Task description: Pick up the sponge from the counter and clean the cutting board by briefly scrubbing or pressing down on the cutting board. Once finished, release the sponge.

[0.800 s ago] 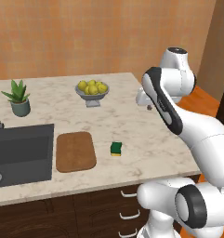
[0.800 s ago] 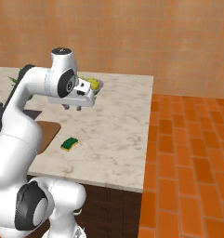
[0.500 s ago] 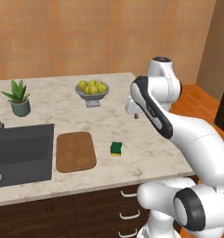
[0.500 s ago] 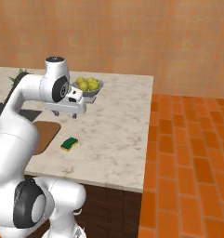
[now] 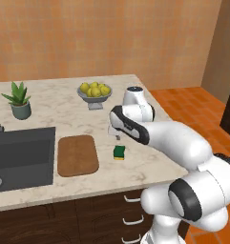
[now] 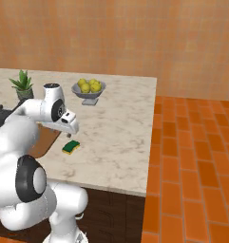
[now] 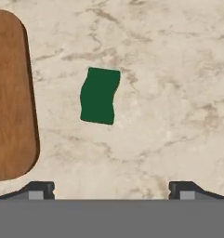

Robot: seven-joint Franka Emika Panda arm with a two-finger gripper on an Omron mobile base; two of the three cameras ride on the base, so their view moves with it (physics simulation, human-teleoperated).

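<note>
I've got the gripper pointed straight down over the counter, jaws spread wide apart with nothing between them; in the hand view the two dark fingertips sit far apart at the bottom edge. The sponge lies flat on the bare marble, green side up, a little ahead of the fingertips and nearer the left one, not touched by either. In the left base view I see the sponge just beside the right edge of the cutting board, apart from it with a strip of counter between. The cutting board shows along the left side of the hand view, lying flat and bare. The gripper hangs above the counter just behind the sponge, clear of the surface. From the right base view the gripper is right above the sponge, and I can see the yellow bottom layer along the sponge's near side. The dark sink basin sits left of the board. A bowl of lemons stands farther back on the counter, and a small potted plant is behind the sink, both well apart from the sponge.
</note>
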